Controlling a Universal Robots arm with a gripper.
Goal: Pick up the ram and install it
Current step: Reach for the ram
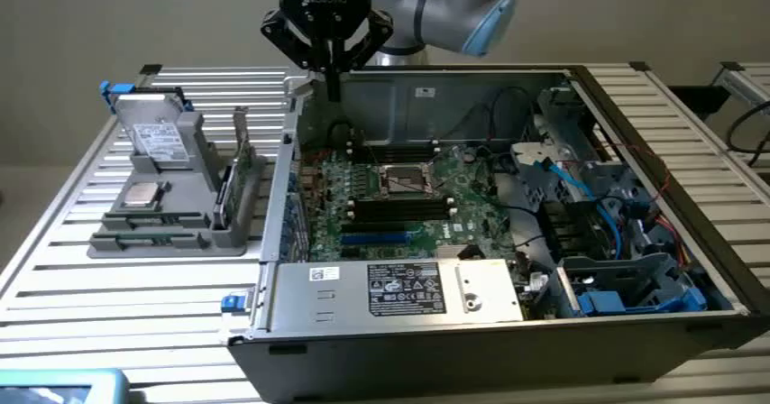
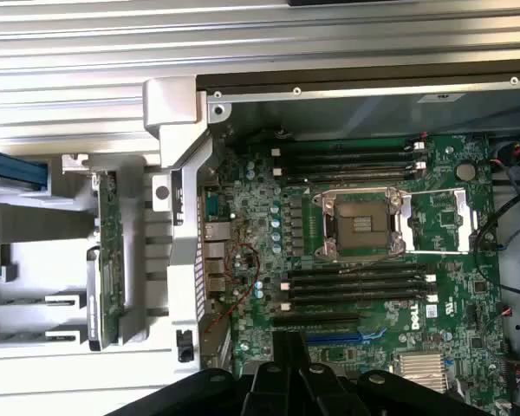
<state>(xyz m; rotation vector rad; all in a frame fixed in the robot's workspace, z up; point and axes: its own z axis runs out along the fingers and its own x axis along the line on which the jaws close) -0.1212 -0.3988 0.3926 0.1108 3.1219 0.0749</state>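
End effector (image 1: 334, 88) closed, nothing in it, above the open computer case (image 1: 361, 350). Ram (image 1: 244, 177) stands on edge in grey holder (image 1: 169, 237) on worktop (image 1: 85, 287), at exterior view's left of case. Motherboard (image 2: 364, 299) reads DELL.

Exterior view: raised, angled down at the open computer case (image 1: 398, 296), moderately far.
Wrist view: straight down, seemingly nearer, above the motherboard (image 2: 364, 225).
Shared: motherboard, holder (image 1: 169, 228) with the ram (image 2: 111, 217).
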